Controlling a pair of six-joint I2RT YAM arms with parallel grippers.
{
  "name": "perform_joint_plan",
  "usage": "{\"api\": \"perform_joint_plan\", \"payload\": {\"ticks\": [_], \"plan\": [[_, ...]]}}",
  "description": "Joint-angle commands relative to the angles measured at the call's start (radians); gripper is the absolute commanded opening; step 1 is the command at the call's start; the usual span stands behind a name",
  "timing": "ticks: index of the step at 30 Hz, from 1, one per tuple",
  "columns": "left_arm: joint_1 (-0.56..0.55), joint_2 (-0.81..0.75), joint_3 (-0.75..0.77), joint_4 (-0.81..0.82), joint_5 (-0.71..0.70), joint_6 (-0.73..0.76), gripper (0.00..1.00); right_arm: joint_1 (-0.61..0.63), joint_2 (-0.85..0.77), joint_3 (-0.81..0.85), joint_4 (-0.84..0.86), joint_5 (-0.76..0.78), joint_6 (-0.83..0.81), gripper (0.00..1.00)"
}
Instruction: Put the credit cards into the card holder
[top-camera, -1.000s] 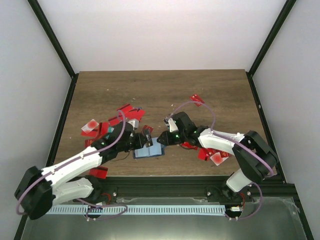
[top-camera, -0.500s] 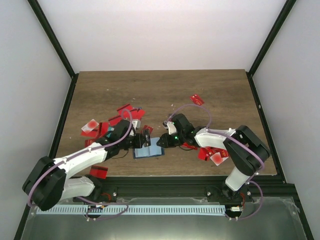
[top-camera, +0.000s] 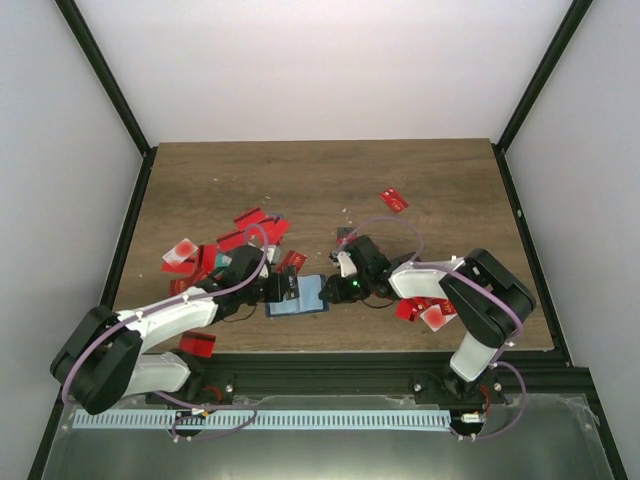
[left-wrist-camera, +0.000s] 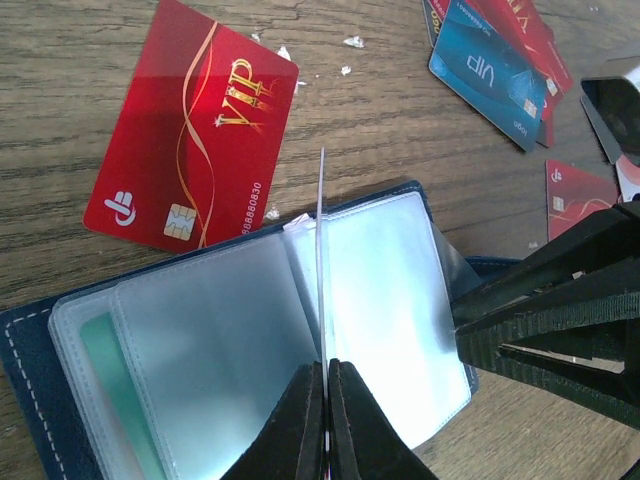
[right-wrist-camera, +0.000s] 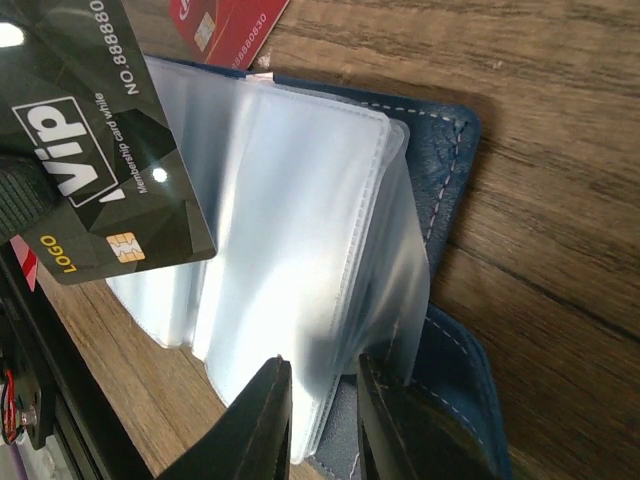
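The navy card holder (top-camera: 303, 301) lies open near the table's front, its clear sleeves (left-wrist-camera: 390, 300) fanned out. My left gripper (top-camera: 287, 288) is shut on a black VIP card (right-wrist-camera: 100, 180), which stands on edge over the sleeves (left-wrist-camera: 322, 250). My right gripper (top-camera: 337, 291) is part open around the right edge of a bundle of sleeves (right-wrist-camera: 300, 250); its fingers (right-wrist-camera: 265, 420) stand apart on either side of them. A red VIP card (left-wrist-camera: 190, 140) lies flat just beyond the holder. Several red credit cards (top-camera: 262, 222) lie scattered on the left.
More red cards lie at the right (top-camera: 412, 308), far right (top-camera: 393, 200) and front left (top-camera: 198, 345). Whitish-clear cards lie at the left (top-camera: 180, 254) and right (top-camera: 437, 316). A teal card (left-wrist-camera: 490, 70) lies behind the holder. Black frame rails border the table.
Both grippers have closed in on the open holder. The left one carried the black card down and left over the sleeves; the right wrist shifted nearer the front edge.
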Motion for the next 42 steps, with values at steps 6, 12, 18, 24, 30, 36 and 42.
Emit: {"api": "perform_joint_plan", "payload": {"ticks": [6, 12, 18, 24, 30, 36, 42], "plan": [[0.006, 0.03, -0.052, 0.097, 0.022, -0.031, 0.04, -0.007, 0.008, -0.103, 0.067, 0.023, 0.037, 0.2], [0.01, 0.051, -0.072, 0.143, 0.064, -0.077, 0.04, -0.007, 0.021, -0.149, 0.115, -0.002, 0.061, 0.17], [0.024, 0.067, -0.124, 0.246, 0.143, -0.159, 0.04, -0.006, 0.01, -0.162, 0.117, -0.001, 0.063, 0.17], [0.049, 0.082, -0.16, 0.345, 0.229, -0.209, 0.04, -0.006, 0.013, -0.166, 0.121, -0.006, 0.064, 0.17], [0.071, 0.096, -0.18, 0.431, 0.314, -0.25, 0.04, -0.006, 0.02, -0.167, 0.128, -0.011, 0.065, 0.17], [0.093, 0.091, -0.174, 0.406, 0.309, -0.233, 0.04, -0.006, 0.025, -0.165, 0.13, -0.014, 0.064, 0.17], [0.106, 0.056, -0.108, 0.239, 0.139, -0.136, 0.04, -0.006, 0.027, -0.165, 0.13, -0.014, 0.061, 0.17]]}}
